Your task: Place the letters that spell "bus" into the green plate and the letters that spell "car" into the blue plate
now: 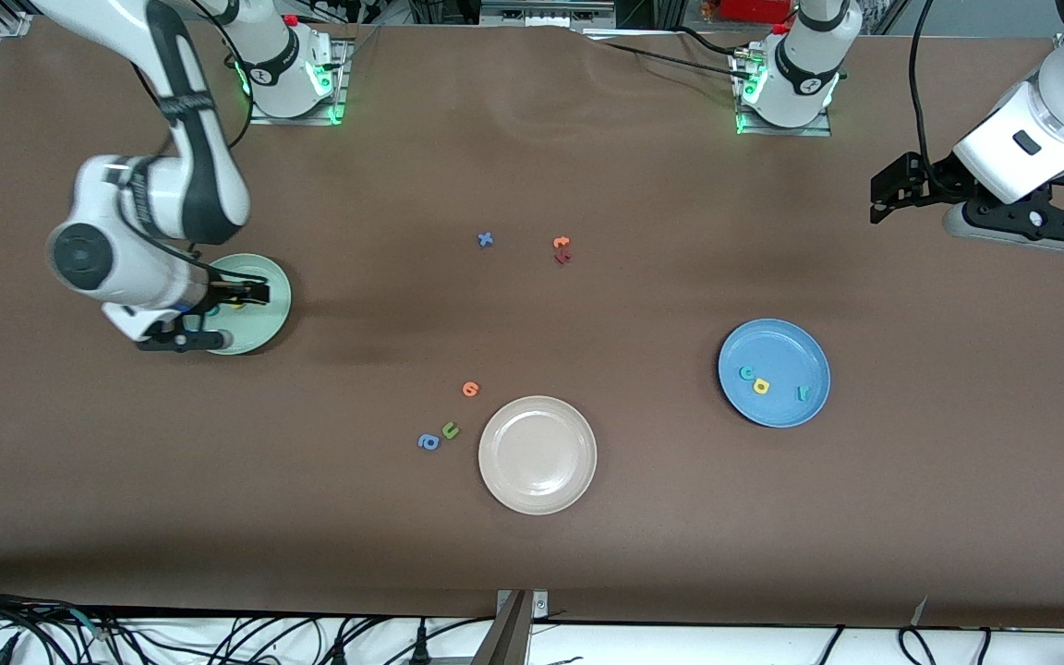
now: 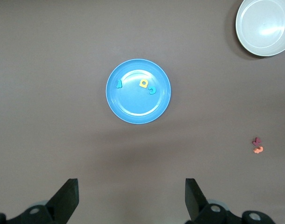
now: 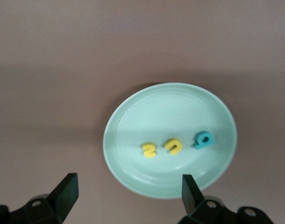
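Note:
The green plate (image 1: 266, 325) lies toward the right arm's end of the table. In it lie a yellow "s" (image 3: 149, 150), a yellow "u" (image 3: 173, 146) and a teal "b" (image 3: 203, 139), in a row. My right gripper (image 3: 129, 184) hovers open over the plate's edge, holding nothing; in the front view the right gripper (image 1: 258, 294) covers part of the plate. The blue plate (image 1: 786, 411) holds a teal "c" (image 1: 746, 373), a yellow "a" (image 1: 761, 387) and a teal "r" (image 1: 803, 392). My left gripper (image 1: 878, 199) waits open and empty, high over the left arm's end of the table.
A beige-white plate (image 1: 538, 494) sits nearest the front camera. Beside it lie an orange letter (image 1: 470, 389), a green "u" (image 1: 450, 429) and a blue "a" (image 1: 429, 442). Farther from that camera lie a blue letter (image 1: 486, 240), an orange letter (image 1: 562, 243) and a red letter (image 1: 562, 258).

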`<state>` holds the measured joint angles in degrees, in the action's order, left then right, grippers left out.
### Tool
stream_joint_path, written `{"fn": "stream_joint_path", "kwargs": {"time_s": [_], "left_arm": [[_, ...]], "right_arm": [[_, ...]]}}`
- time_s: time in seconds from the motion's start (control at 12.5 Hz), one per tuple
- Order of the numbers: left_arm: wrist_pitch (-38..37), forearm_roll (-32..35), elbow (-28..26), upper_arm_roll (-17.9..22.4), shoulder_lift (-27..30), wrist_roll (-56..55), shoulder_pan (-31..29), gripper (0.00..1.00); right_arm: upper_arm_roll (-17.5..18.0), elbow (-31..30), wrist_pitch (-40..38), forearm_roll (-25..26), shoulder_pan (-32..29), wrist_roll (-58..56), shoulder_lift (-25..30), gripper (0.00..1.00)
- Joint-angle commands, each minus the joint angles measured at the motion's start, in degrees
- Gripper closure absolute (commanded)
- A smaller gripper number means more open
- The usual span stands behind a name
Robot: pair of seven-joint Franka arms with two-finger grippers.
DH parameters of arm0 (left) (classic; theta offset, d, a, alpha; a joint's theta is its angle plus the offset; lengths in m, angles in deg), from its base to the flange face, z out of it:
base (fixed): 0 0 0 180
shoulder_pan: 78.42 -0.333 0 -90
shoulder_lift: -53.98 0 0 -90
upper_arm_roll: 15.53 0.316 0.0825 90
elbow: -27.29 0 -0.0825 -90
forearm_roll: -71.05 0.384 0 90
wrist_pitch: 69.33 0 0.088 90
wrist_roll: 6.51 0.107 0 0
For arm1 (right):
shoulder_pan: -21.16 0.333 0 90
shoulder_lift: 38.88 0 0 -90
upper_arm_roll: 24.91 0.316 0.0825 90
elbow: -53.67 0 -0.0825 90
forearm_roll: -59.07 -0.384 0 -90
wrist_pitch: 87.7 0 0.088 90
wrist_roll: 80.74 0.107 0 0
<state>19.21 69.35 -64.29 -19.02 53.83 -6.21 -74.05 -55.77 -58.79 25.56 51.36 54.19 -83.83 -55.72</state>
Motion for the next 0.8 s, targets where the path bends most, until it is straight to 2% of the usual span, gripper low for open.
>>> {"fn": "stream_joint_path", "kwargs": {"time_s": [0.0, 0.24, 0.32, 0.56, 0.72], "left_arm": [[-1.1, 1.4, 2.0, -0.1, -0.9, -0.9, 0.4, 0.0], [-1.1, 1.4, 2.1, -0.1, -1.0, -0.8, 0.4, 0.0], [-1.1, 1.4, 2.2, -0.1, -1.3, -0.8, 0.4, 0.0], [-1.1, 1.4, 2.3, -0.1, -1.4, -0.9, 0.4, 0.0], [-1.1, 1.4, 2.2, -0.1, -1.4, -0.8, 0.4, 0.0]], "right_arm": [[-1.9, 11.0, -12.7, -1.0, -0.2, 0.8, -0.1, 0.02], [-4.4, 23.1, -25.5, -0.6, -0.2, 0.9, -0.1, 0.02], [-4.9, 26.5, -27.5, -0.4, -0.2, 1.9, -0.1, 0.02], [-4.8, 29.0, -27.6, 1.9, 0.1, 4.2, -0.2, 0.0], [-3.8, 29.1, -26.9, 1.6, -1.1, 4.6, -0.3, 0.0]]}}
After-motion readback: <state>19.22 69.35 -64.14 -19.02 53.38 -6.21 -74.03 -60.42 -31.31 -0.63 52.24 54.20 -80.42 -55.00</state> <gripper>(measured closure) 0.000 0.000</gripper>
